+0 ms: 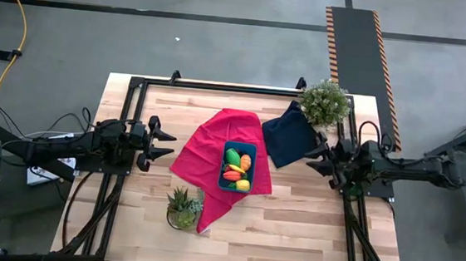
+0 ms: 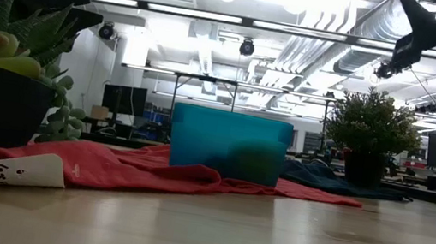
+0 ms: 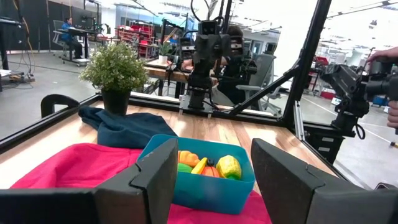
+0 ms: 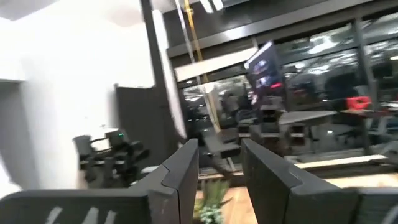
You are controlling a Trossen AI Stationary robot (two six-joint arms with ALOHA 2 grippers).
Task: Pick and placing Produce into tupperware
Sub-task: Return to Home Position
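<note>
The teal-blue tupperware (image 1: 238, 166) stands on a red cloth (image 1: 206, 157) mid-table; it also shows in the low view (image 2: 229, 143) and the left wrist view (image 3: 205, 186). Inside it lie several toy produce pieces (image 1: 237, 169), green, orange, red-orange and yellow, also seen in the left wrist view (image 3: 211, 167). My left gripper (image 1: 168, 143) hangs open and empty over the table's left side, pointing at the tub. My right gripper (image 1: 317, 159) is open and empty at the table's right side, raised, beside the navy cloth (image 1: 291, 135).
A leafy potted plant (image 1: 325, 102) stands at the far right by the navy cloth. A small succulent pot (image 1: 183, 208) stands just left of the red cloth's near corner. A black frame (image 1: 220, 88) rims the table. Bare wood lies near and right of the tub.
</note>
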